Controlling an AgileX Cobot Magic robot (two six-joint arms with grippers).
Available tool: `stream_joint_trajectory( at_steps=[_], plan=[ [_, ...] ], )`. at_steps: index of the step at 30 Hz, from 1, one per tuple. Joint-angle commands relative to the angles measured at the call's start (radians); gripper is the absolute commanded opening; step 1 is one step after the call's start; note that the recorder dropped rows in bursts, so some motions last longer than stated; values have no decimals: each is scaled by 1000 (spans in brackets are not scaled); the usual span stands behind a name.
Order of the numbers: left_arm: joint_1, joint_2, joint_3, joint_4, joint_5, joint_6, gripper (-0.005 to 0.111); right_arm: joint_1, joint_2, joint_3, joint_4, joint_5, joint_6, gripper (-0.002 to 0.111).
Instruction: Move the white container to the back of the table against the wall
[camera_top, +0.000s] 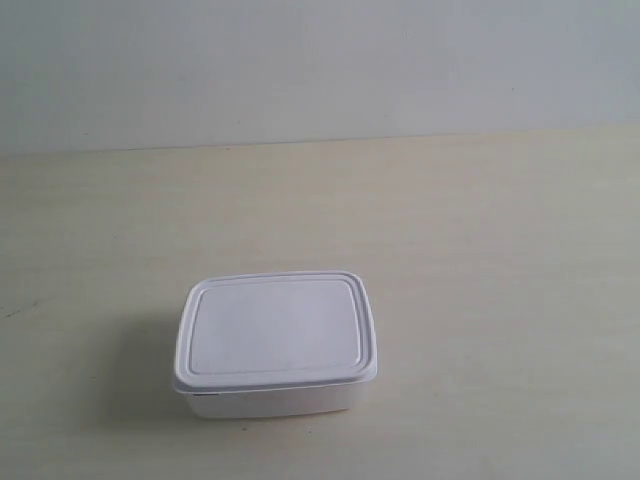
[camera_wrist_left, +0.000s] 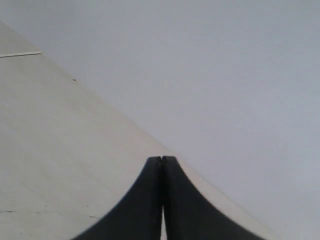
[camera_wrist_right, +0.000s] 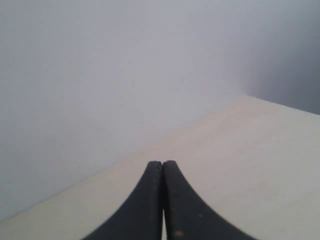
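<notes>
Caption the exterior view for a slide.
Lidded white container sits on the table, well short of the wall.

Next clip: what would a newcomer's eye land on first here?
The white container sits on the table near the exterior view's lower edge, apart from the wall behind. In the wrist views, the left end effector and right end effector are both shut, holding nothing.

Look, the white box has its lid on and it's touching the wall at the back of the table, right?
Not quite. The white container does have its lid on, but it is not touching the wall. The exterior view shows it sitting apart from the wall, with a wide stretch of bare table between them.
</notes>
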Motion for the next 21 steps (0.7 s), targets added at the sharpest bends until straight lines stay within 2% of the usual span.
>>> stream_joint_trajectory(
  at_steps=[1, 4, 5, 7, 8, 11, 12, 13, 16, 21],
  plan=[
    [3, 8, -16, 7, 32, -31, 0, -7, 37, -111, -13, 127, -54, 0],
    [3, 103, -150, 71, 82, -23, 0, -7, 223, -284, -13, 211, -200, 0],
    [3, 167, -218, 117, 144, 18, 0, -7, 312, -375, -13, 277, -242, 0],
    [-8, 346, -420, 186, 366, 95, 0, 23, 542, -578, -13, 433, -273, 0],
    [-17, 403, -495, 193, 425, 101, 0, 34, 625, -640, -13, 477, -273, 0],
    [-94, 702, -808, 180, 716, 266, 0, 93, 919, -952, -11, 732, -241, 0],
    [-125, 801, -913, 180, 815, 280, 0, 122, 996, -1041, 3, 784, -136, 0],
    [-140, 853, -959, 180, 858, 280, 0, 142, 1028, -1080, 19, 804, -82, 0],
    [-181, 915, -1012, 177, 898, 280, 0, 189, 1085, -1125, 25, 834, -81, 0],
    [-334, 990, -1014, -8, 905, 391, 0, 359, 1207, -1237, 21, 925, -18, 0]
  ],
)
